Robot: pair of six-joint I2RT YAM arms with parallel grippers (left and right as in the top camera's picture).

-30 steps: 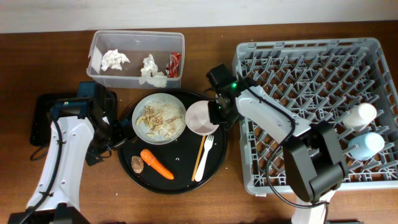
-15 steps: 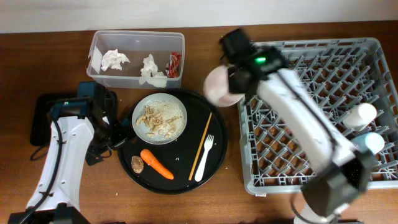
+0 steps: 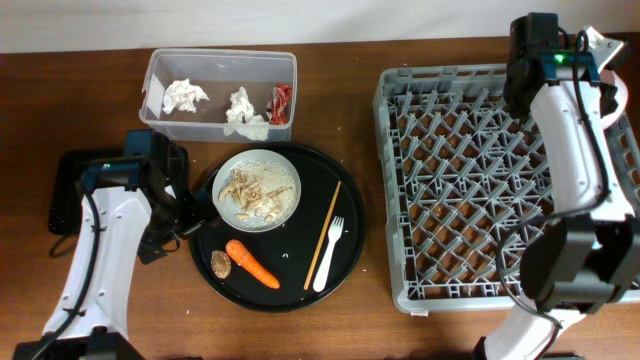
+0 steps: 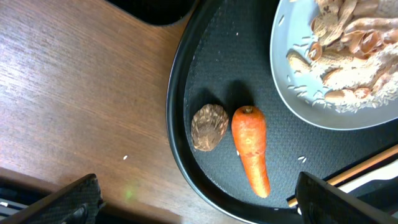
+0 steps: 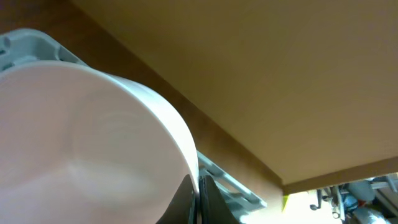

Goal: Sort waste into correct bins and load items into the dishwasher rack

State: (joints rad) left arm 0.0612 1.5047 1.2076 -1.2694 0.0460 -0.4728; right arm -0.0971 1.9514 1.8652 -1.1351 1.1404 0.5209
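- The right tool is staying clamped together on the rim of the pink bowl. In the wrist view the bowl is hanging just to the tool's left and filling that side.
- A second ago this bowl was sitting on the round black tray, just beside the grey-white bowl, with the tool at its rim. Now it is travelling with the tool, high over the far right corner of the dishwasher rack and well apart from the tray.
- The patch of tray it left is lying bare, so the fork is sitting in the open with only a thin wooden stick close beside it.
- The left tool is holding its jaws wide apart and gripping nothing, and it has not moved over that second. The brown lump and the carrot are lying side by side just ahead of it, between the lines of its two fingers.
- For the task, the pick is looking finished and the placing is not yet done. The bowl is probably needing to be lowered between the pegs before release, but the arm is hiding the slot beneath it.
- The grey-white bowl, which is carrying the food scraps, the fork, the carrot and the lump are all waiting on the tray.
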